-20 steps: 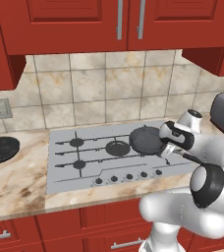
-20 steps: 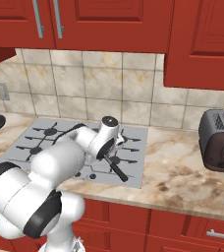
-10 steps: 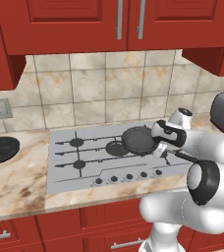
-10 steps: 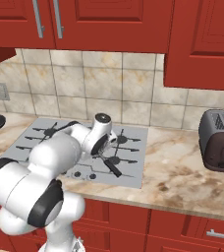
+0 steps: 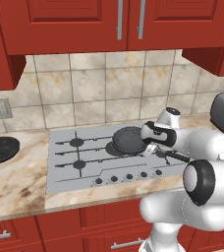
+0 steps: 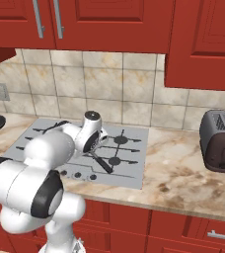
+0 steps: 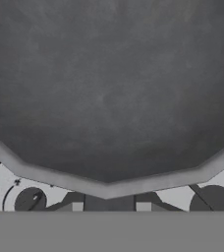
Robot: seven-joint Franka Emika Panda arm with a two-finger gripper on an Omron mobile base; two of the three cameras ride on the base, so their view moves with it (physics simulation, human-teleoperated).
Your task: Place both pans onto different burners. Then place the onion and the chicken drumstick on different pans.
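Note:
My gripper (image 5: 151, 148) is shut on the handle (image 5: 175, 156) of the smaller dark-grey pan (image 5: 129, 139). The pan hangs just above the silver cooktop (image 5: 65, 177), partly over the large middle burner (image 5: 113, 149). In the right base view my hand (image 6: 92, 134) hides the pan's bowl, and the black handle (image 6: 101, 162) slants down toward the knobs. In the hand view the pan (image 7: 109, 98) is very close. The wider black pan (image 5: 1, 149) lies on the counter far left of the cooktop. The onion and the chicken drumstick are out of view.
A row of small black knobs (image 5: 128, 176) runs along the cooktop's front. Two left burners (image 5: 76, 142) sit bare under their grates. A dark toaster (image 6: 222, 140) stands on the marble counter at the right. Red cabinets hang overhead, with a tiled wall behind.
My hand has carried the smaller pan leftward over the cooktop, from above the right burners toward the middle one. The wider pan has not moved.

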